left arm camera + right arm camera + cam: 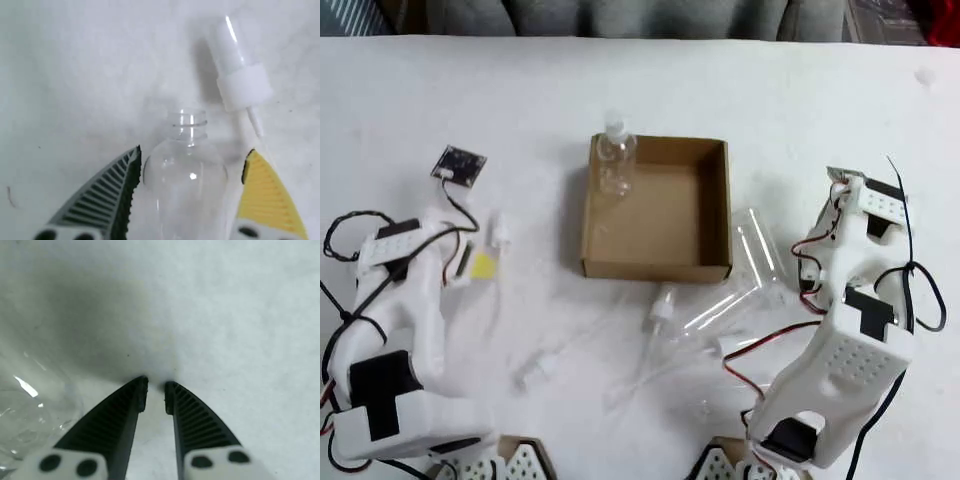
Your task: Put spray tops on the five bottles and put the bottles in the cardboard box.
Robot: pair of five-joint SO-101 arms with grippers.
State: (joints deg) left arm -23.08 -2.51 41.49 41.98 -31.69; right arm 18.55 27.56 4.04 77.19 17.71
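Observation:
My left gripper (192, 151) is open around an uncapped clear bottle (185, 175), a grey finger on one side and a yellow finger (265, 195) on the other. A white spray top (237, 75) lies on the table just past the bottle's neck, its tube running along the yellow finger. In the high view this gripper (475, 262) is left of the cardboard box (655, 262). One capped bottle (616, 160) stands in the box's far left corner. My right gripper (156, 385) is slightly open and holds nothing, low over bare table, at the right (838, 180).
Clear uncapped bottles (760, 250) (720, 310) lie right of the box and in front of it; one (25, 410) is beside my right gripper. Loose spray tops (660, 310) (535, 375) lie in front of the box. A small black circuit board (460, 165) sits at far left.

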